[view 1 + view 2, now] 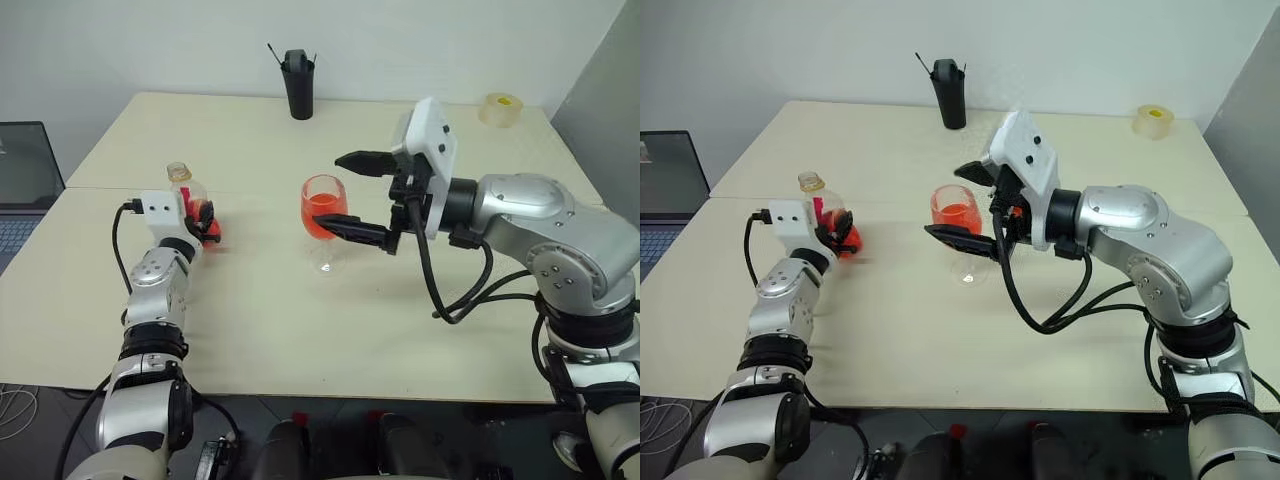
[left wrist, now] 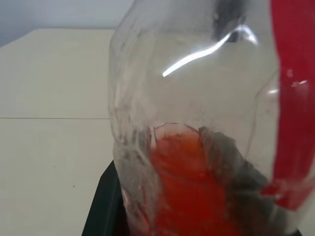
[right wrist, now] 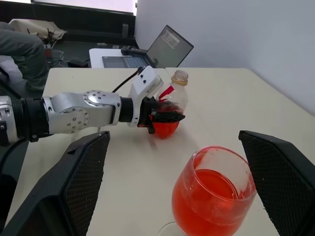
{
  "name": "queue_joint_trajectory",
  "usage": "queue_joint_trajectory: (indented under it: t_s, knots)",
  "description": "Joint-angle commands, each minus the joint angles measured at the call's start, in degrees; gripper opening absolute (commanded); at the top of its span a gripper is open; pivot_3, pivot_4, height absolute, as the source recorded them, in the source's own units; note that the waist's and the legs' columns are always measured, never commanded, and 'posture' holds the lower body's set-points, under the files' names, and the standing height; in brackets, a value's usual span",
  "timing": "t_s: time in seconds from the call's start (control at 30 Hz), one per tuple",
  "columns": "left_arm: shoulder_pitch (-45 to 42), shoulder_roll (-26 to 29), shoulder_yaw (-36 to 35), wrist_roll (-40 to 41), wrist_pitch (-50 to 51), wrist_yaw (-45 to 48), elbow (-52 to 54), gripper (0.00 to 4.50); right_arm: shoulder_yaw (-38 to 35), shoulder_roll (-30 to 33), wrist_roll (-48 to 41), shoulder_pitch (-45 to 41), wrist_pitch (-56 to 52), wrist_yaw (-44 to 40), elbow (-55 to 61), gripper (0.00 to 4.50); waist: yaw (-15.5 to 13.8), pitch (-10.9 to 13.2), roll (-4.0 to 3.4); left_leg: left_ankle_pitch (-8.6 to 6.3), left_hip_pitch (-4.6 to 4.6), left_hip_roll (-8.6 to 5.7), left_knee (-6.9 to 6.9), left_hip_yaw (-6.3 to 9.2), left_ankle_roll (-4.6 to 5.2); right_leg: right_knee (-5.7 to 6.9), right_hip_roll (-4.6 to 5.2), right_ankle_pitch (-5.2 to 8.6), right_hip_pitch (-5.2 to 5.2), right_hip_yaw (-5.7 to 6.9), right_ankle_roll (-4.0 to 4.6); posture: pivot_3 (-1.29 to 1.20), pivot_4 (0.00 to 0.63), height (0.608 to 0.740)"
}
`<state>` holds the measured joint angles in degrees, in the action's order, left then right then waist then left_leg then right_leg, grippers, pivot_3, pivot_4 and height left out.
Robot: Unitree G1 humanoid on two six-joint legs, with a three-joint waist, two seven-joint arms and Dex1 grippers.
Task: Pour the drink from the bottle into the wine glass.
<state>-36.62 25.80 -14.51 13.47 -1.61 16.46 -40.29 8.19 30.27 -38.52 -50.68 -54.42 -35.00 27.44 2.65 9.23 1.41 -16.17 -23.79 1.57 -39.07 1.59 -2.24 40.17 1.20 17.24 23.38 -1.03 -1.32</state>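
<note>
The left gripper (image 1: 840,235) is clamped on the small clear plastic bottle (image 1: 818,212), upright, uncapped, a little red-pink drink (image 3: 165,129) left inside. At its three o'clock, the clear stemmed wine glass (image 1: 323,215) stands on the pale counter (image 1: 300,330), half-filled, between the right gripper's (image 1: 355,196) wide-open jaws, untouched.

Pale beige table (image 1: 300,330) against a plain white wall (image 1: 150,45), laptop (image 1: 25,185) alongside.
</note>
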Motion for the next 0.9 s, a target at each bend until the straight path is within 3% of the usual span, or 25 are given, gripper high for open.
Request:
queue_joint_trajectory:
  t_s: [0.03,0.27,0.7,0.9]
  knots:
    - [0.37,-0.5,-1.0,-0.22,-0.79,-1.6,2.73,2.27,-0.23,-0.19,-0.3,-1.46,-0.3,-0.84,0.47,4.5,-0.08,0.0,0.0,0.0,0.0,-0.02,0.0,-0.01,0.01,0.0,0.0,0.0,0.0,-0.01,0.0,0.0,0.15,0.74]
    - [2.36,-0.83,-1.07,0.1,2.64,-2.31,6.4,4.48,0.37,-0.04,0.88,-0.85,0.24,-1.21,0.08,4.5,-0.23,0.0,0.0,-0.05,0.0,0.01,0.0,-0.02,0.09,0.01,0.0,0.0,0.0,-0.03,0.0,0.0,0.15,0.74]
    - [7.61,0.01,-2.74,0.91,9.22,-3.08,16.33,4.48,0.53,-0.02,2.98,-0.01,1.71,-1.98,-0.68,4.5,-0.28,0.0,0.0,-0.06,0.0,0.02,0.01,-0.02,0.1,-0.04,0.02,0.0,0.0,-0.03,0.0,0.0,0.15,0.74]
    - [13.07,-0.02,-3.58,2.82,14.11,-2.93,26.32,4.48,0.37,-0.02,3.82,0.16,2.43,-2.95,-0.79,4.5,-0.28,0.0,-0.01,-0.07,0.0,0.07,0.03,-0.02,0.12,-0.06,0.05,0.0,0.0,-0.07,0.01,0.0,0.15,0.74]
